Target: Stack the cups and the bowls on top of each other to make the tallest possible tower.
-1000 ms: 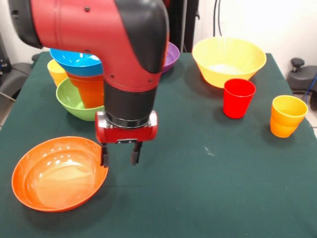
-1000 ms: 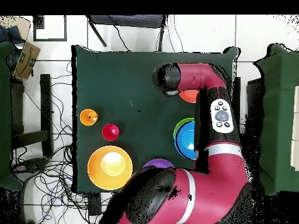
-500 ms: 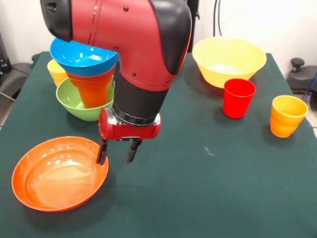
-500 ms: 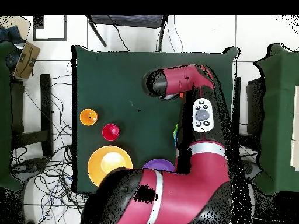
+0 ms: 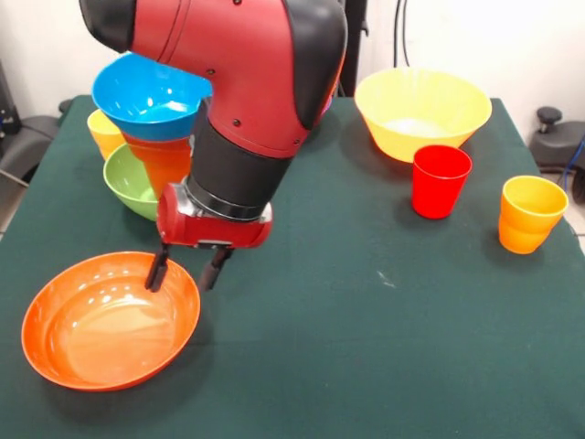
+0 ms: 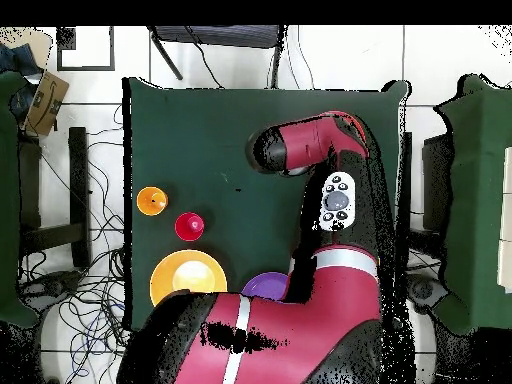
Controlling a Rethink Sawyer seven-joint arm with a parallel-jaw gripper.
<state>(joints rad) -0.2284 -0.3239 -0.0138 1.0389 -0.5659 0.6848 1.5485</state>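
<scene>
Nearest the camera, front-left on the dark green cloth table (image 5: 384,366): wide shallow orange bowl (image 5: 110,320), glossy plastic, round, upright, its rim close to the table's near edge. Gripper (image 5: 186,269) hangs over that bowl's far-right rim w/ fingers apart, one finger (image 5: 157,272) inside the rim line, the other (image 5: 216,267) outside it; nothing clamped, contact w/ the rim can't be told. Red wrist block above the fingers, then a black collar and thick red-and-black arm (image 5: 238,82) slanting up out of frame.

Front-right of the table is bare cloth, lightly specked, the widest open room.

Mid-right: yellow-orange cup (image 5: 529,213), smooth tapered tumbler, near the right edge. Left of it, apart, glossy red cup (image 5: 440,180). Just behind the red cup, big yellow bowl (image 5: 421,111), deep, flared, near the far edge.

Mid-left, behind the arm: tower (image 5: 151,128) – green bowl (image 5: 128,183) as base, orange cup (image 5: 166,163) standing in it, blue bowl (image 5: 146,94) on top, flared wider than the cup; arm hides its right side. Yellow cup (image 5: 103,131) just behind-left of the green bowl, near the left edge.

Overhead: arm covers most of one side of the table; purple bowl (image 6: 266,287) peeks out beside it; yellow bowl partly covered too, red and yellow-orange cups sit well clear.
</scene>
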